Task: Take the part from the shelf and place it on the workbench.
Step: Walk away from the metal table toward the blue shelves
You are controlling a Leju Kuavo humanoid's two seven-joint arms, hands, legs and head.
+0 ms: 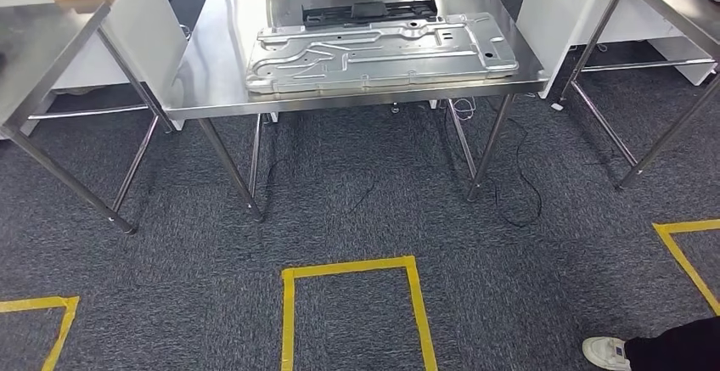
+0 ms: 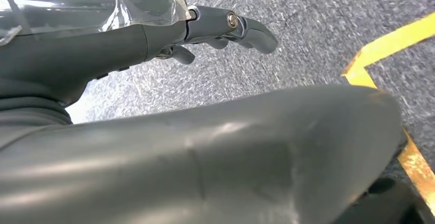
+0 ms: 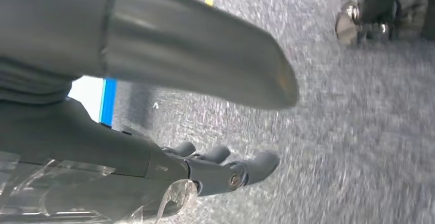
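The left hand is seen hanging over grey carpet, its fingers apart and holding nothing. The right hand is likewise held above the carpet, fingers spread and empty. The part, a stamped sheet-metal panel with ribs and holes, lies flat on the steel counter. No legible writing can be made out.

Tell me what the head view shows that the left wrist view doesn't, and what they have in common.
Head view: a steel workbench carrying a large stamped metal part, neighbouring tables, and a person's white shoe at the lower right. Left wrist view: the left hand, fingers apart and holding nothing, hanging above the floor. Shared: grey carpet marked with yellow tape.
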